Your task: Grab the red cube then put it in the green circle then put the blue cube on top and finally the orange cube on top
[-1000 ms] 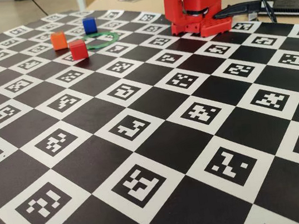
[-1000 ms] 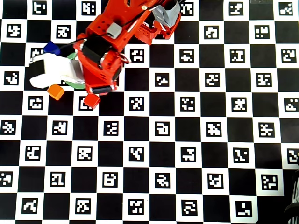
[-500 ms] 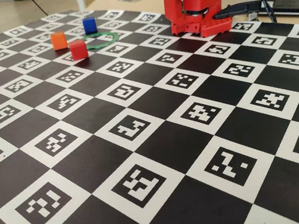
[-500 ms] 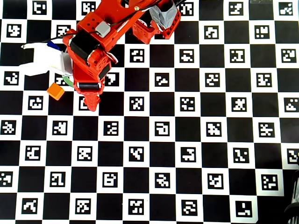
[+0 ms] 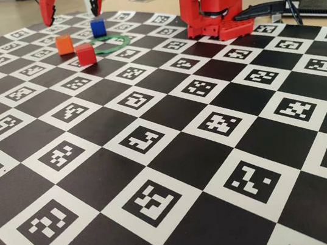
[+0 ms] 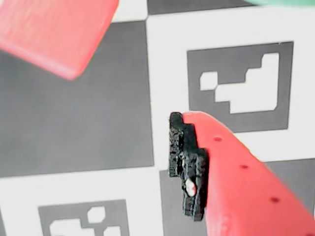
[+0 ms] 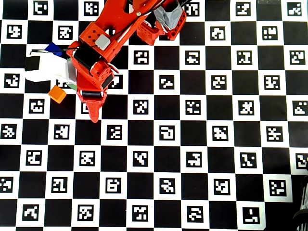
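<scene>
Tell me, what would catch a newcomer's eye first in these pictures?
Probably the black-and-white checkered board, each white square printed with a coded marker, filling every view. Next, the bright red robot arm reaching across the overhead view's upper left, its open end effector hanging above the far corner in the fixed view. Under it sit a red cube, an orange cube and a blue cube beside a green circle, which is empty.

table (image 5: 175,158): black/white checkerboard, each white square carrying a black pixel-style marker. red cube (image 5: 85,54) matte red; orange cube (image 5: 64,43) brighter and yellower; blue cube (image 5: 97,27) deep blue. green circle (image 5: 110,43) thin green ring. Arm (image 7: 103,45) red with a white housing at its 9 o'clock side. gripper (image 5: 71,7) fingers red; wrist view shows a black pad on the red finger (image 6: 246,182).
</scene>
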